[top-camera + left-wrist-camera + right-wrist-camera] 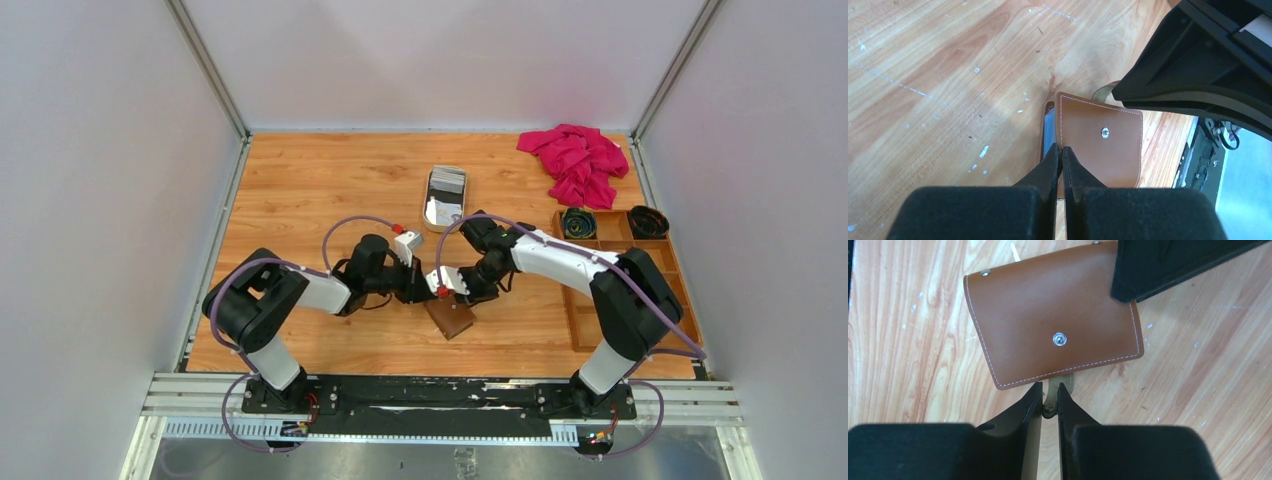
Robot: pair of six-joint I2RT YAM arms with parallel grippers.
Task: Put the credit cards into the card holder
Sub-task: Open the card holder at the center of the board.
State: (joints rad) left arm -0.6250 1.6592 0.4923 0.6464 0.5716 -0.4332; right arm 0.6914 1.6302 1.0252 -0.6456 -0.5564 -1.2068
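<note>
Much of the task looks done. The card holder (452, 318) lies closed and flat on the surface (320, 180), its brown flap down with the metal stud (1060, 339) showing, and the blue edge of a card can be seen in it. Other cards (447, 182) sit stacked in the cream tin tray (445, 230), well beyond the card holder on the side away from the arm bases. Both arms are at the card holder. The left fingers (1048, 167) are pressed together with their tips at one edge of it, though I cannot tell whether they pinch any leather. The right fingers (1030, 405) stand close together with the snap tab (1050, 400) between them, at the card holder's adjacent edge. My reading is that a card is already in, and fastening the snap tab comes next.
</note>
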